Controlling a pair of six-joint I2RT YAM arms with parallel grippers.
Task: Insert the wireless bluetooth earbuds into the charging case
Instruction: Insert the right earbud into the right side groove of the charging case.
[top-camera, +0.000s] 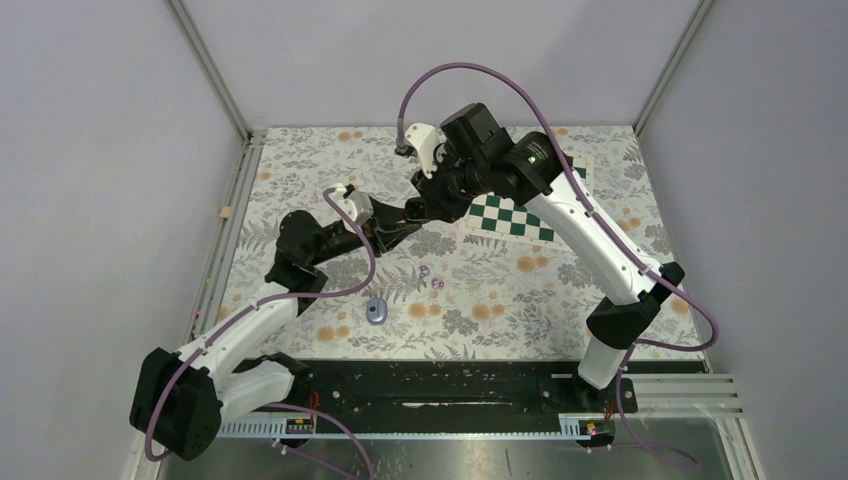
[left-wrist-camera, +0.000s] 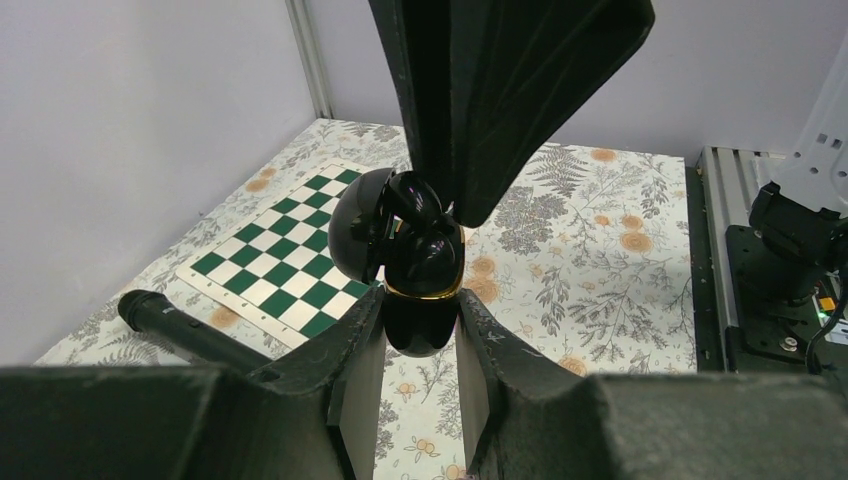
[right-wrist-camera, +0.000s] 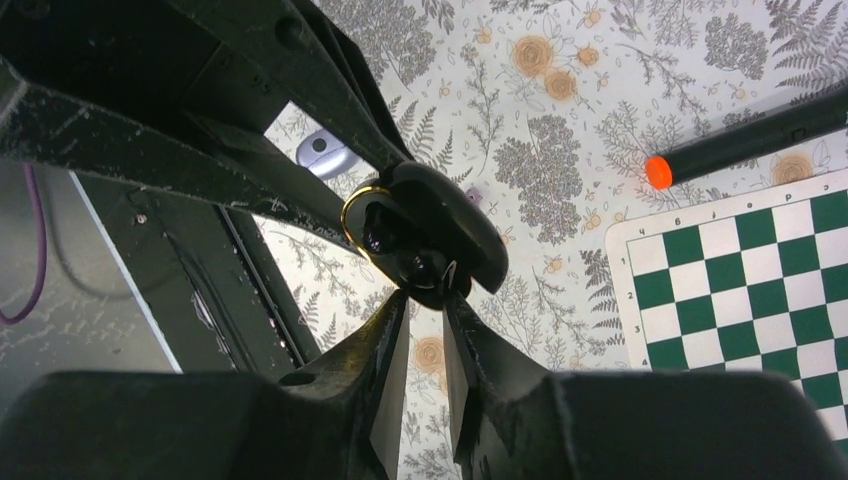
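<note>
My left gripper (left-wrist-camera: 421, 305) is shut on the lower half of a black charging case (left-wrist-camera: 422, 325) with a gold rim, held above the table with its lid (left-wrist-camera: 357, 232) open. My right gripper (right-wrist-camera: 426, 296) is nearly shut on a black earbud (right-wrist-camera: 428, 268) at the case's open mouth (right-wrist-camera: 385, 232). In the left wrist view its fingers (left-wrist-camera: 500, 100) come down from above onto the bud (left-wrist-camera: 415, 205). In the top view the two grippers meet at mid-table, left (top-camera: 396, 222) and right (top-camera: 420, 206). Two lilac earbuds (top-camera: 424, 271) (top-camera: 437, 284) lie on the cloth nearer the bases.
A lilac oval case (top-camera: 376, 311) lies closed near the front, also in the right wrist view (right-wrist-camera: 325, 153). A green chessboard (top-camera: 520, 215) lies at the back right. A black microphone with an orange end (right-wrist-camera: 740, 140) lies beside it, its other end showing in the left wrist view (left-wrist-camera: 175, 325).
</note>
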